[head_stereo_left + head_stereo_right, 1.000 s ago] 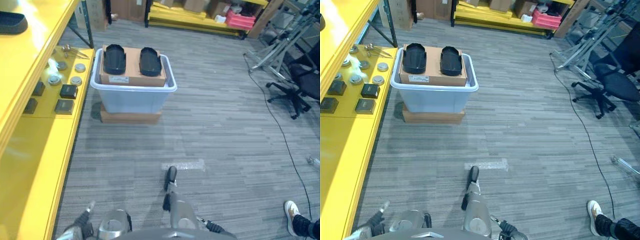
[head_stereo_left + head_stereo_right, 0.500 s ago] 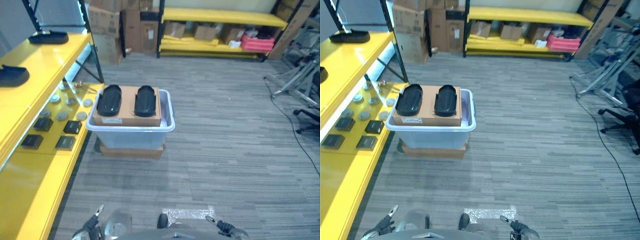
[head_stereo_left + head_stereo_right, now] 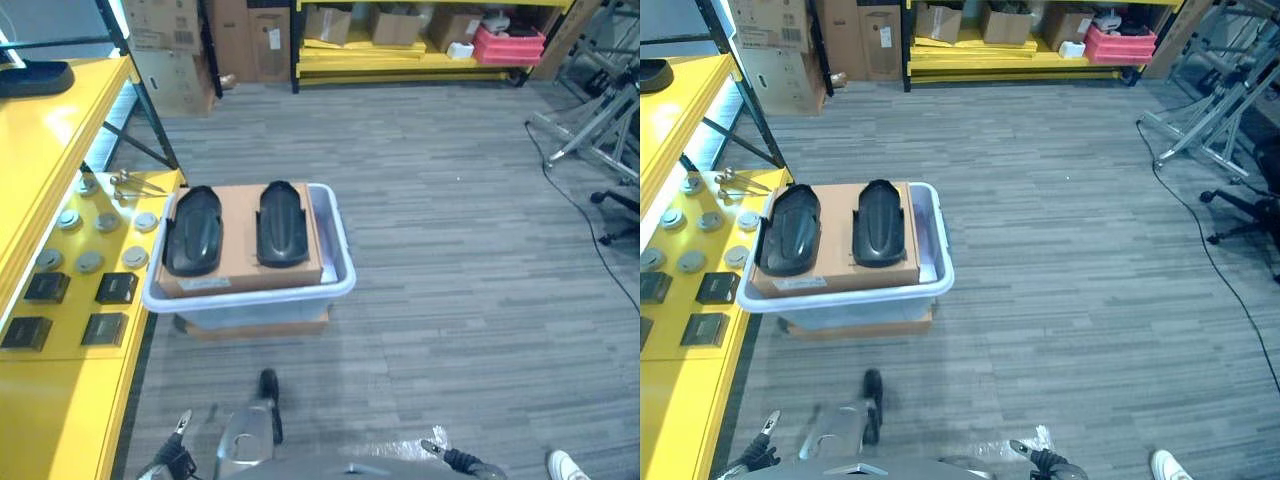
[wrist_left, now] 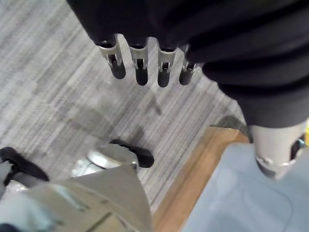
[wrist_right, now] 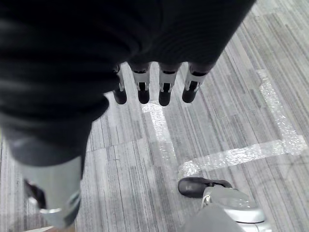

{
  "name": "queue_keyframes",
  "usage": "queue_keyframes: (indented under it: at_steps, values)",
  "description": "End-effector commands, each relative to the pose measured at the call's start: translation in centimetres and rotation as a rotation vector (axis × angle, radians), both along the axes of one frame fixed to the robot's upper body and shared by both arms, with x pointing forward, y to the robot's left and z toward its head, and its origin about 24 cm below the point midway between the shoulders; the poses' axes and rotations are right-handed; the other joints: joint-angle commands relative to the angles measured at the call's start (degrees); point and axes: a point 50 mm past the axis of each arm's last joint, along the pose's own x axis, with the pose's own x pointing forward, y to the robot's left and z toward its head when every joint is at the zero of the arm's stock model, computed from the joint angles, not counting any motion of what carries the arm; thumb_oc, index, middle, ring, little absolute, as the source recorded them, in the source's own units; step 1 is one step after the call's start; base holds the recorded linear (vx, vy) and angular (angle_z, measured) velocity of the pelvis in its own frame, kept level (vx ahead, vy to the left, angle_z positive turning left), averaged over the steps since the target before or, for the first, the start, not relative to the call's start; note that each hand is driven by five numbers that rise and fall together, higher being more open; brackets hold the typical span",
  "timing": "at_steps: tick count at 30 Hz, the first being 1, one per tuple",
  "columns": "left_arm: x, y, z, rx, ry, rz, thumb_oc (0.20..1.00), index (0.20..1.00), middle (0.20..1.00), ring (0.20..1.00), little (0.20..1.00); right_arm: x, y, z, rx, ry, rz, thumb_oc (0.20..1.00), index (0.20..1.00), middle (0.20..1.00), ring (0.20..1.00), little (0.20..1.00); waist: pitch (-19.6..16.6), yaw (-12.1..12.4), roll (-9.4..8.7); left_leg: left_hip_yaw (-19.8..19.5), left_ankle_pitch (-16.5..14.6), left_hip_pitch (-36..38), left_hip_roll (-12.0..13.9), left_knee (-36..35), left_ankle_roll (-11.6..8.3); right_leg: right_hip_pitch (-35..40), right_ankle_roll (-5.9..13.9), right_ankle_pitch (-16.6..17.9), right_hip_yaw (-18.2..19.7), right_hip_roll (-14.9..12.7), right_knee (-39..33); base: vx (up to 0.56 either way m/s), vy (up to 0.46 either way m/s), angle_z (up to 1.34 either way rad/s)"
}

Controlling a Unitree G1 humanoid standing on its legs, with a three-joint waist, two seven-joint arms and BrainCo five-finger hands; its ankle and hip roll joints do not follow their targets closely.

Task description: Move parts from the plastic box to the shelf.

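Note:
A pale plastic box (image 3: 342, 262) stands on the floor on a flat brown carton, close to the yellow shelf (image 3: 60, 375). A cardboard box (image 3: 238, 245) fills it, with two black oval parts (image 3: 192, 230) (image 3: 283, 222) lying side by side on top. Another black part (image 3: 32, 76) lies on the upper shelf board. My left hand (image 4: 141, 72) hangs over the floor near the box's corner (image 4: 231, 193), fingers straight, holding nothing. My right hand (image 5: 165, 92) hangs over bare floor, also open and holding nothing.
Round metal discs (image 3: 90, 262) and black square blocks (image 3: 115, 290) lie on the lower shelf board. Silver tape (image 5: 231, 157) marks the floor. Cartons and a red crate (image 3: 498, 45) sit on a far rack. An office chair (image 3: 620, 205) and metal stands are at the right; a person's shoe (image 3: 562, 466) shows at lower right.
The camera has moved: the whole picture has shifted, and the box now shows nearer and lower. Both hands still hang open and hold nothing.

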Motion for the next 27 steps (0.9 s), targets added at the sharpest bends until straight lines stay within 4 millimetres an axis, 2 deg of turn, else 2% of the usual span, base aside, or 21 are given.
queue_keyframes:
  at_steps: [1,2,3,4,5,6,7,10,12,15,17,19,22,23,24,26,27]
  values:
    - [0.7,0.4,0.3,0.049,-0.015,-0.070,1.000,1.000,1.000,1.000,1.000,1.0,-0.1,0.5,-0.025,-0.078,-0.027,1.000,1.000,1.000,1.000,1.000,-2.92,2.52,1.54,-1.62,-2.88,-7.01,-2.56,4.49,-0.96,-6.87,3.18,3.86,-5.27,-3.27,9.82,0.18,0.296,-0.29]
    - [1.2,-0.1,0.4,0.059,-0.021,-0.108,1.000,1.000,1.000,1.000,1.000,2.4,0.3,0.8,-0.023,-0.110,-0.038,1.000,1.000,1.000,1.000,1.000,-2.62,1.04,2.84,-2.44,-4.58,-4.12,-3.94,2.58,1.41,-16.72,4.58,7.20,-2.81,-5.09,22.92,0.13,0.257,-0.23]
    - [1.7,-0.3,0.5,0.059,-0.038,-0.113,1.000,1.000,1.000,1.000,1.000,3.0,0.5,1.0,-0.024,-0.129,-0.031,1.000,1.000,1.000,1.000,1.000,-2.01,0.45,3.37,-2.76,-4.88,-3.25,-3.92,2.27,1.45,-20.30,4.32,8.26,-2.51,-5.58,23.43,0.00,0.129,-0.03]
    - [2.9,-0.4,0.8,0.054,-0.066,-0.114,1.000,1.000,1.000,1.000,1.000,3.8,0.7,1.2,-0.020,-0.158,-0.026,1.000,1.000,1.000,1.000,1.000,-1.43,0.39,4.26,-2.68,-3.95,-3.22,-2.91,1.97,1.15,-22.59,3.27,10.74,-3.49,-5.52,19.29,-0.10,-0.118,0.10]
    - [3.4,-0.4,1.0,0.054,-0.078,-0.118,1.000,1.000,1.000,1.000,1.000,4.2,0.7,1.3,-0.016,-0.171,-0.024,1.000,1.000,1.000,1.000,1.000,-1.14,0.42,4.26,-2.91,-3.99,-3.09,-2.84,1.99,0.76,-22.63,3.24,11.33,-3.85,-5.72,16.28,-0.11,-0.382,0.31]
    - [5.1,0.0,1.7,0.068,-0.113,-0.145,1.000,1.000,1.000,1.000,1.000,4.9,0.9,1.5,0.002,-0.215,-0.040,1.000,1.000,1.000,1.000,1.000,-0.04,0.61,3.03,-4.12,-5.50,-3.09,-3.36,3.03,0.24,-23.59,4.48,16.90,-3.30,-7.42,6.03,-0.04,-0.393,0.42]
    - [5.5,0.4,2.0,0.073,-0.117,-0.135,1.000,1.000,1.000,1.000,1.000,5.2,0.8,1.6,0.007,-0.223,-0.034,1.000,1.000,1.000,1.000,1.000,-0.10,0.65,3.00,-3.60,-5.05,-3.56,-2.43,2.97,-0.07,-22.10,4.44,15.14,-2.97,-6.39,5.05,-0.02,-0.423,0.35]
    - [5.4,0.0,1.8,0.055,-0.116,-0.137,1.000,1.000,1.000,1.000,1.000,5.2,0.3,1.7,-0.012,-0.230,-0.053,1.000,1.000,1.000,1.000,1.000,-0.40,0.58,2.60,-4.81,-4.17,-4.51,-1.72,3.46,-0.84,-20.71,4.84,15.67,-3.34,-6.04,0.85,0.04,-0.163,0.40]
    - [3.4,-1.1,0.8,0.035,-0.069,-0.172,1.000,1.000,1.000,1.000,1.000,4.3,-0.5,1.6,-0.041,-0.218,-0.114,1.000,1.000,1.000,1.000,1.000,-1.82,1.33,1.74,-4.96,-3.05,-3.53,0.19,2.04,-2.85,-16.83,5.10,16.38,-4.71,-5.97,-4.53,0.22,-0.223,0.09]
    - [2.3,-1.2,0.4,0.042,-0.039,-0.203,1.000,1.000,1.000,1.000,1.000,4.0,-0.9,1.6,-0.062,-0.213,-0.205,1.000,1.000,1.000,1.000,1.000,-2.46,1.93,1.34,-5.15,-2.64,-2.68,0.95,1.13,-3.47,-15.17,4.86,16.29,-5.65,-5.67,-5.82,0.13,-0.120,-0.02]
    - [0.7,-1.2,0.0,0.048,0.008,-0.239,1.000,1.000,1.000,1.000,1.000,3.7,-2.7,2.1,-0.124,-0.262,-0.480,1.000,1.000,1.000,1.000,1.000,-3.07,2.36,1.00,-4.99,-2.43,-1.28,2.22,-0.08,-4.14,-13.27,4.76,15.89,-6.27,-5.07,-6.87,0.11,-0.102,0.21]
    - [0.1,-1.0,-0.1,0.057,0.028,-0.250,1.000,1.000,1.000,1.000,1.000,3.6,-3.9,2.8,-0.195,-0.304,-0.587,1.000,1.000,1.000,1.000,1.000,-3.51,2.20,0.90,-4.77,-2.29,-1.00,2.68,-0.73,-4.40,-13.11,4.72,15.77,-6.57,-4.81,-7.19,0.05,-0.059,0.28]
    - [-1.2,-0.2,-0.2,0.069,0.069,-0.255,1.000,1.000,1.000,1.000,1.000,3.4,-7.7,5.4,-0.428,-0.433,-0.821,1.000,1.000,1.000,1.000,1.000,-3.73,1.17,0.80,-3.78,-2.57,0.05,3.57,-1.53,-4.72,-12.84,4.82,15.25,-6.88,-4.50,-7.25,0.02,-0.047,0.21]
    - [-1.5,0.0,-0.2,0.072,0.078,-0.252,1.000,1.000,1.000,1.000,1.000,3.2,-9.5,7.1,-0.545,-0.510,-0.916,1.000,1.000,1.000,1.000,1.000,-3.83,0.68,0.70,-3.61,-2.69,0.23,3.78,-1.68,-4.80,-12.90,4.88,15.13,-6.80,-4.36,-7.18,0.01,-0.036,-0.11]
    - [-1.5,0.0,-0.2,0.071,0.080,-0.248,1.000,1.000,1.000,1.000,1.000,3.1,-10.2,7.7,-0.587,-0.542,-0.943,1.000,1.000,1.000,1.000,1.000,-3.86,0.44,0.68,-3.52,-2.78,0.39,3.84,-1.77,-4.84,-12.91,4.96,15.09,-6.79,-4.32,-7.16,0.02,-0.022,-0.15]
    - [-1.5,0.2,-0.2,0.066,0.086,-0.227,1.000,1.000,1.000,1.000,1.000,3.4,-12.8,11.2,-0.770,-0.692,-0.982,1.000,1.000,1.000,1.000,1.000,-3.94,-0.37,0.76,-3.22,-2.99,0.89,3.91,-2.05,-4.95,-12.76,5.14,14.94,-6.91,-4.31,-7.09,0.01,0.001,-0.09]
    - [-1.5,0.2,-0.1,0.065,0.087,-0.222,1.000,1.000,1.000,1.000,1.000,3.6,-13.4,12.2,-0.806,-0.729,-0.977,1.000,1.000,1.000,1.000,1.000,-3.98,-0.61,0.79,-3.14,-3.07,1.05,3.88,-2.15,-4.95,-12.71,5.21,14.91,-6.92,-4.35,-7.10,0.03,0.022,0.05]
